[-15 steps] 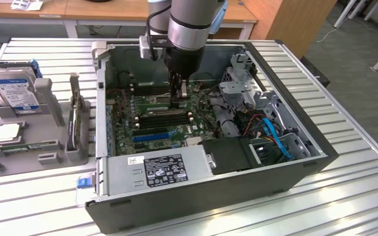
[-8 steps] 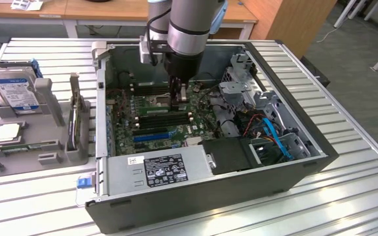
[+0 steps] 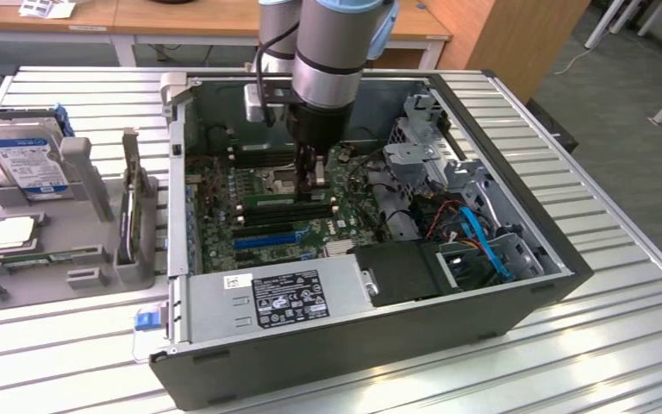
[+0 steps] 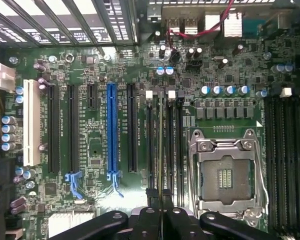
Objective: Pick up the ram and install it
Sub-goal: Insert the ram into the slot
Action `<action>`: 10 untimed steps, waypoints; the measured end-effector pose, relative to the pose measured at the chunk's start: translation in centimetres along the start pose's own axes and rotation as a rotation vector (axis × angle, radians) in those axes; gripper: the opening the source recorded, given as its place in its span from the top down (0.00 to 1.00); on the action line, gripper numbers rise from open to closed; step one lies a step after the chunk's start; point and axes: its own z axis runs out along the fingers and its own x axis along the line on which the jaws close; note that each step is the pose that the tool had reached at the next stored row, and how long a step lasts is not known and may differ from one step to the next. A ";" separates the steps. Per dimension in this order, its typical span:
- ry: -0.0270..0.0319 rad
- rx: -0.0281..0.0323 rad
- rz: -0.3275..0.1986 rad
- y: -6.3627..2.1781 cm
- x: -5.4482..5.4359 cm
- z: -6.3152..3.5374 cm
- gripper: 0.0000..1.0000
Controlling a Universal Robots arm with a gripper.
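My gripper (image 3: 311, 183) reaches down into the open computer case (image 3: 561, 259), just above the motherboard (image 3: 251, 228). In the wrist view its black fingers (image 4: 150, 200) are shut on the ram (image 4: 160, 145), a thin stick seen edge-on. The ram runs lengthwise over the black memory slots (image 4: 151, 140) beside the CPU socket (image 4: 225, 175), between two white latches (image 4: 149, 94). I cannot tell whether its lower edge touches a slot.
A blue-labelled hard drive (image 3: 27, 159) and a square silver CPU chip (image 3: 15, 231) rest in a grey holder on the exterior view's left. The power supply (image 3: 279, 297) and cables (image 3: 481, 241) crowd the case's near side. A blue slot (image 4: 111, 130) lies nearby.
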 end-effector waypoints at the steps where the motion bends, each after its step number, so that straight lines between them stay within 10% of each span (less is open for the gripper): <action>1: 0.0001 0.0000 0.000 -0.01 0.0 0.17 0.88; 10: 0.0009 -0.0003 -0.014 -0.20 0.0 0.33 0.88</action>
